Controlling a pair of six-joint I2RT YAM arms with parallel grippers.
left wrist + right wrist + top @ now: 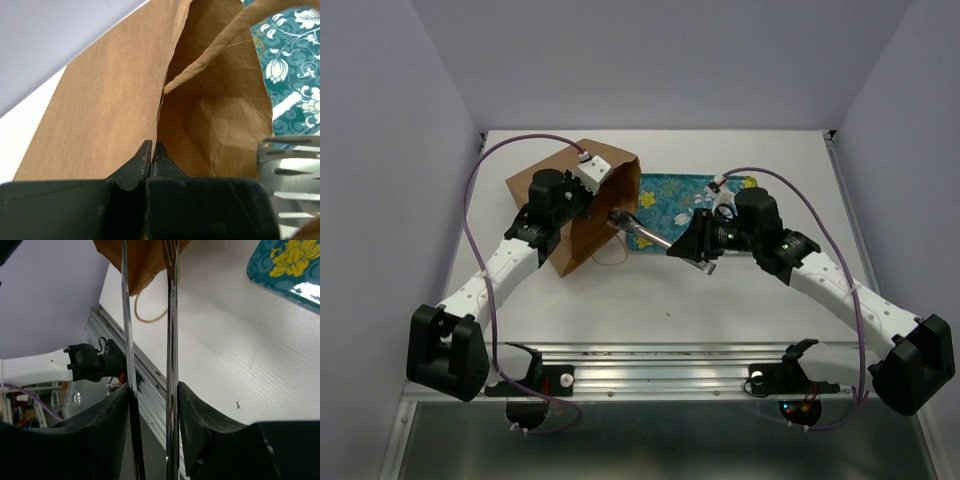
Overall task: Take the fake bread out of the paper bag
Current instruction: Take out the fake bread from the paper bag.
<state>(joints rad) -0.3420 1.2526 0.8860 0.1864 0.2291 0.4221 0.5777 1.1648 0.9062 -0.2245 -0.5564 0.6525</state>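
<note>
Left hand (151,151) pinching paper bag (100,115) rim, tongs (645,232) at mouth

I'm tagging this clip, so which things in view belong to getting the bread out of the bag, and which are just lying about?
In the job: paper bag, its rim pinched by the left gripper, jaws shut; metal tongs, held by the right gripper, tips at the bag's mouth. No bread shows.
Lying about: teal floral tray, untouched beside the bag.
</note>
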